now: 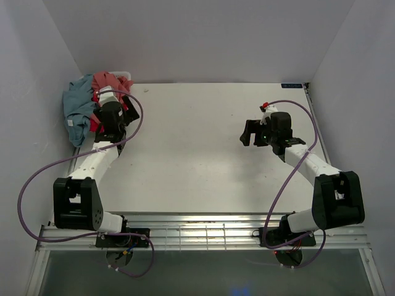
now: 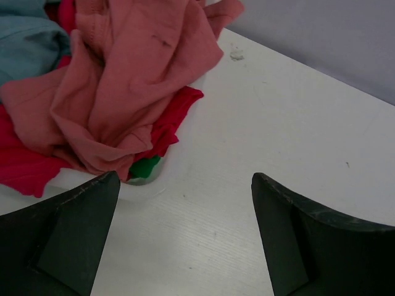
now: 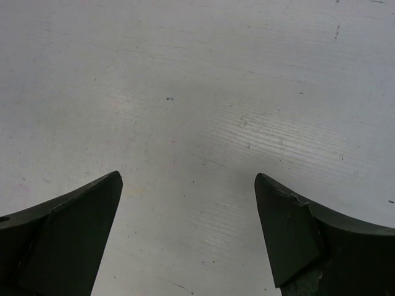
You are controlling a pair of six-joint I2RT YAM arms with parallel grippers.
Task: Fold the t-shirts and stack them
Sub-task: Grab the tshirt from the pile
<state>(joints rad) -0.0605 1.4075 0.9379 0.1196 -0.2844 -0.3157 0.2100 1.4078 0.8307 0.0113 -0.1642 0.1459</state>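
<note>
Top view, pile: a soft dusty salmon-red cotton t-shirt, a grey-blue cotton t-shirt and a bright crimson cotton t-shirt lie crumpled together at the left gripper.
Top view, right gripper: well apart from the pile, over the white table.
Left wrist view: jaws wide apart, empty; the salmon-red shirt is bunched just ahead-left, with crimson beneath it.
Right wrist view: jaws apart, with only tabletop between them.
Progress: barely begun, I'd judge; every fold and the stack remain.

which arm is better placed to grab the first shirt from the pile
Left. The left claw sits open right by the shirt pile; the right claw hangs open over bare table, far away.
</note>
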